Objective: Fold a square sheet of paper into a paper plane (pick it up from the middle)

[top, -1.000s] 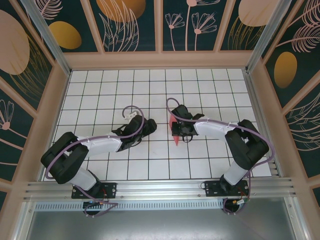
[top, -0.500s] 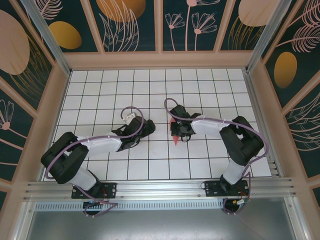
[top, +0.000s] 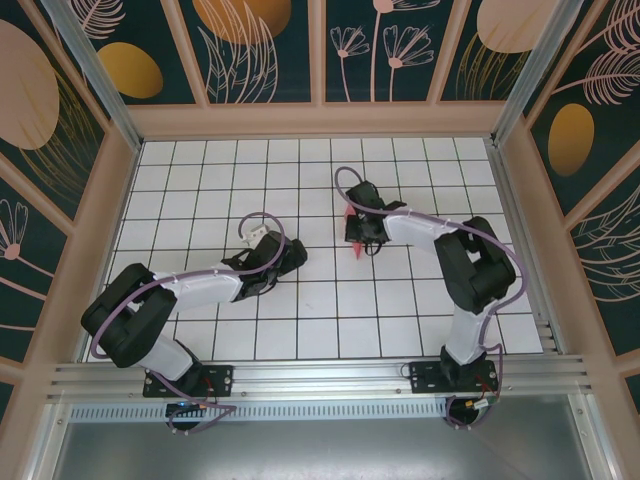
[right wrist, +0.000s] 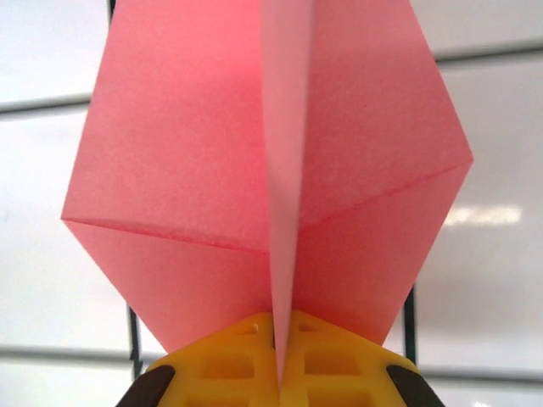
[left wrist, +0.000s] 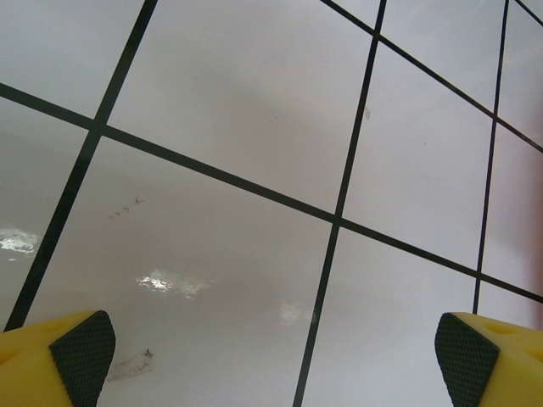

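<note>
— Above the middle tiles, what's the paper plane (right wrist: 212,170) doing?
— It sits pinched along its centre fold in the right gripper (right wrist: 276,377), whose jaws are clamped tight on it. Its pink wings spread to either side, and from above the sharp tip points toward the arm bases.
— And the left gripper (left wrist: 271,352)?
— Spread wide and grasping nothing, it hangs low over the bare white grid table (top: 200,180), left of the plane and apart from it.

You have a glossy white tabletop gridded in black (top: 200,180), dark teal wall panels with pale flowers and orange ovals (top: 260,60), and pale wooden framing (top: 320,120).
</note>
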Controlling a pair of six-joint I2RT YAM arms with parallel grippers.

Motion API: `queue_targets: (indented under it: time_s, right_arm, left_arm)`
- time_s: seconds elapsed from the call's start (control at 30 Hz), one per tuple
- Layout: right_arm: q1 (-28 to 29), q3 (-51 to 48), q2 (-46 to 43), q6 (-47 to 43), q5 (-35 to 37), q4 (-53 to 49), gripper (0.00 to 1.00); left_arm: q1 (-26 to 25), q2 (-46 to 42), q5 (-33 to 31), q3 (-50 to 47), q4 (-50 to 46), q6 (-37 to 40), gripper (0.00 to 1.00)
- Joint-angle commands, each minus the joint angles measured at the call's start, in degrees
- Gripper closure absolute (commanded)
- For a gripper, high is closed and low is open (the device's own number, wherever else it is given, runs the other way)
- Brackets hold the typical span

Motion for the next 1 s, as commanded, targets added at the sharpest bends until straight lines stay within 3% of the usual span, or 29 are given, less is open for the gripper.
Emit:
queue_targets:
  time_s: [0.0, 0.23, 0.43, 0.6, 0.73, 0.97]
  right_arm:
    - [-2.4, 4.6, 3.9, -6.6, 0.6, -1.8, 0.95]
    - [-4.2, 10.7, 9.3, -9.5, -1.1, -3.3, 0.92]
    - [-4.4, 10.5, 11.1, -7.4, -1.8, -3.4, 0.79]
    - [-4.5, 10.2, 11.6, -5.3, -3.0, -3.4, 0.77]
    - [-4.5, 12.2, 9.1, -4.3, -2.5, -5.0, 0.72]
    - [-4.8, 14.8, -1.1, -2.6, 0.3, -7.2, 0.51]
  left_arm:
    - [0.3, 0.0, 0.5, 1.0, -2.1, 0.5, 0.02]
    - [0.3, 0.5, 0.7, 1.6, -2.3, 1.2, 0.02]
    - [0.4, 0.7, 0.8, 1.8, -2.2, 1.2, 0.01]
    - [0.5, 0.5, 0.4, 2.6, -2.6, 1.7, 0.01]
    - [0.9, 0.0, -1.0, 4.7, -4.1, 3.1, 0.01]
    - [3.3, -2.4, -7.3, 11.0, -10.5, 6.9, 0.01]
